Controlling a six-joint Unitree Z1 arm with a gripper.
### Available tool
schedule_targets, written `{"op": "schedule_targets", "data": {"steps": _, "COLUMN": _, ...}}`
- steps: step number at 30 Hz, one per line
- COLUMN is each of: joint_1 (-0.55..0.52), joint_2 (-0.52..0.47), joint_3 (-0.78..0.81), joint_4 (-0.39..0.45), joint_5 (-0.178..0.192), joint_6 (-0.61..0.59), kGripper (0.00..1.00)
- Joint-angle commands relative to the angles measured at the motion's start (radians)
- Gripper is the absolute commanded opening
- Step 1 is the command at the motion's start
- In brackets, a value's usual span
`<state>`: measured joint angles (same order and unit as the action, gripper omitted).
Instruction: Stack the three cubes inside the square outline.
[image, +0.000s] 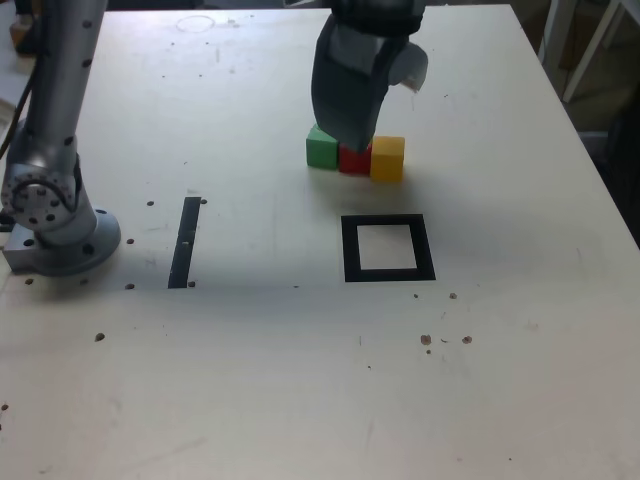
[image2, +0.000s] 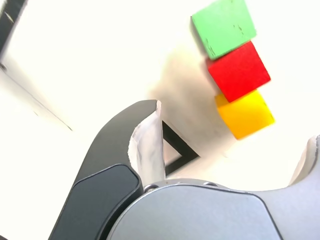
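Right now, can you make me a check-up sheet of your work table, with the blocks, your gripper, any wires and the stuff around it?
Surface: pale tabletop with small dark specks and marks.
Cubes: green cube, red cube and yellow cube in a row, red in the middle; none stacked.
Square outline: black tape frame, pale centre, no cube inside.
Clutter: one straight black tape strip, left of the frame in the exterior view.
Gripper: open, nothing held, above the table near the cubes.
Cables: a thin dark cable beside the arm, at the exterior view's left edge.
Surroundings: pale legs of some furniture beyond the table, at the exterior view's upper right.
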<state>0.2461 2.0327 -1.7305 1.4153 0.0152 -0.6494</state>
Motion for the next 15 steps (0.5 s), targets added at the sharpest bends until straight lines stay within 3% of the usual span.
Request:
{"op": "schedule_targets", "data": {"steps": 1, "joint_1": 0.011, "joint_2": 0.002, "joint_3": -0.007, "joint_4": -0.002, "joint_5": -0.02, "joint_6": -0.022, "kGripper": 0.98}}
{"op": "schedule_targets", "data": {"steps": 6, "joint_1": 0.037, "joint_2": 0.0, "joint_3": 0.019, "joint_4": -0.005, "joint_5": -0.058, "joint_6": -0.077, "kGripper": 0.97}}
{"op": "schedule_targets", "data": {"steps": 15, "joint_1": 0.069, "joint_2": 0.006, "joint_3": 0.099, "joint_4": -0.079, "joint_5": -0.077, "joint_6": -0.098, "kGripper": 0.97}}
